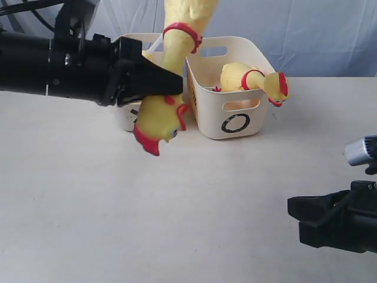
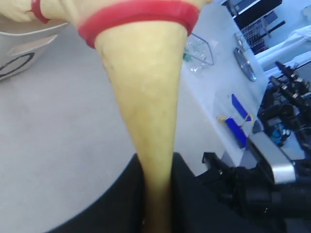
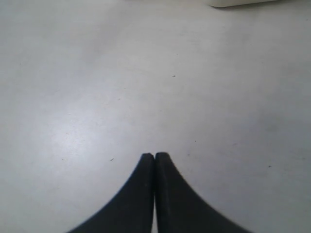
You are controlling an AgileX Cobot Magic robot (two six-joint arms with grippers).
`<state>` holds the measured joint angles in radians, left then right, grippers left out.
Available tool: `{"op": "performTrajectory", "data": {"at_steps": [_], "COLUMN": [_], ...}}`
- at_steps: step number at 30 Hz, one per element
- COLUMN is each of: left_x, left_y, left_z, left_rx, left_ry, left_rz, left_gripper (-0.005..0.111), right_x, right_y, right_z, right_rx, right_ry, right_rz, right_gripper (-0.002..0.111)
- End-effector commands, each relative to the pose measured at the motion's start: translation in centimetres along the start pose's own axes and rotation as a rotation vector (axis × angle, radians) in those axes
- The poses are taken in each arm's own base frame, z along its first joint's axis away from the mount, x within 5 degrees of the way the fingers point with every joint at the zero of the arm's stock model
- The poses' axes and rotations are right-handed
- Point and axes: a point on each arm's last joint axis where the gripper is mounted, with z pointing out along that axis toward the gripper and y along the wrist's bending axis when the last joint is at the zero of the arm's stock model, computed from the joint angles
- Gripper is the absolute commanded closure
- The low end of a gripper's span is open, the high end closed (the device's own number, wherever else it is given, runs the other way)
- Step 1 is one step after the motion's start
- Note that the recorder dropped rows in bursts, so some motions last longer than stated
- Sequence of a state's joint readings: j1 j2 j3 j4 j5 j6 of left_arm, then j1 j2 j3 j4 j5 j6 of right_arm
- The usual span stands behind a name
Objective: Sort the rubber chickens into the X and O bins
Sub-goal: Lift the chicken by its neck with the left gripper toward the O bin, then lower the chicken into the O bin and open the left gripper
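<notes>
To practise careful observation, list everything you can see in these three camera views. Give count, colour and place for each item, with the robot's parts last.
held rubber chicken: one, yellow with red trim, hanging head-down in front of the bins
other rubber chicken: one, yellow with red trim, lying in the O bin, head over the rim
O bin: one, cream with a black O, at the back of the table
second bin: one, cream, left of the O bin, mark mostly hidden
table: one, white
backdrop: one, pale blue, behind the table
left gripper: one, black, shut on the held chicken's neck
right gripper: one, black, shut, empty, low on the right
</notes>
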<state>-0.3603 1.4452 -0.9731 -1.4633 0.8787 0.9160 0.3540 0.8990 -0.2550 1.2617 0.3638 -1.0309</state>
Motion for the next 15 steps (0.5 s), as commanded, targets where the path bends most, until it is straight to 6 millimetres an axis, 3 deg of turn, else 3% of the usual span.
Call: {"op": "performTrajectory", "data": {"at_steps": [1,8,15], "left_x": [-1.5,-2.8,-4.5], "left_y": [0.5,3.2,3.0], "left_z": [1.5,3.8,6.4], "left_rx": [0.109,0.136,0.141], "left_ry": [-0.036,-0.087,-0.084], "left_rz": [-0.113,-0.305,-0.322], "left_gripper": [0.107,0.107,0.107], "right_x": [0.0,0.0,0.0], "right_y": [0.0,0.0,0.0], "right_z": [-0.1,-0.1,-0.1], "right_rx": [0.003,0.003,0.003], "right_ry": [-0.009,-0.012,-0.012], "right_rz": [0.007,0.008,0.008], "right_gripper": [0.108,0.108,0.108]}}
